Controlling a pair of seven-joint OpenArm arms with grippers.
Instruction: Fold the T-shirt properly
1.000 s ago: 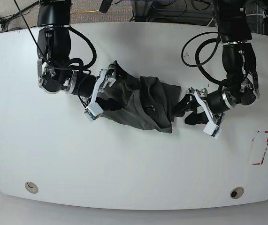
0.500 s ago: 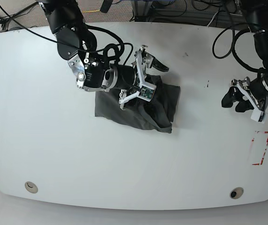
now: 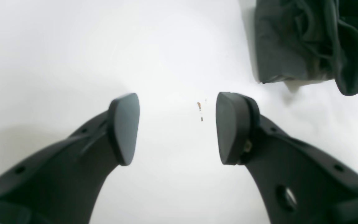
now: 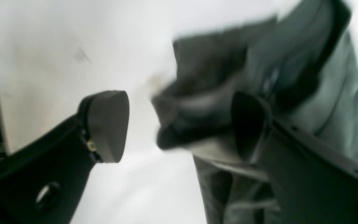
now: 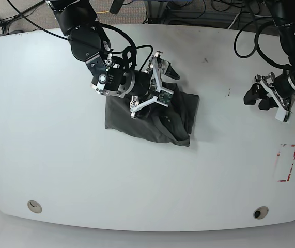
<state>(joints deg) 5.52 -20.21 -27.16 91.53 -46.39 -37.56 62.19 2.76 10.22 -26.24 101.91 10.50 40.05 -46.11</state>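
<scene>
The dark grey T-shirt (image 5: 152,118) lies bunched in a rough rectangle at the middle of the white table (image 5: 59,155). My right gripper (image 5: 167,70) hovers over its far edge. In the right wrist view this gripper (image 4: 179,124) is open. A blurred fold of T-shirt (image 4: 197,118) sits by one of its fingers (image 4: 250,124), with a gap to the other pad. My left gripper (image 5: 255,99) is far to the right of the cloth. In the left wrist view the left gripper (image 3: 177,127) stands open over bare table, and the T-shirt (image 3: 309,43) is at the top right.
A red-outlined rectangle (image 5: 285,163) marks the table near its right edge. Two round fittings (image 5: 33,206) (image 5: 261,212) sit near the front edge. Small dark specks (image 5: 229,93) lie between the shirt and my left gripper. Cables hang behind the table.
My right arm left the shirt's left end and swung over its far edge, jaws open. My left arm drew back to the right, off the cloth. The shirt now lies with its left end flatter.
</scene>
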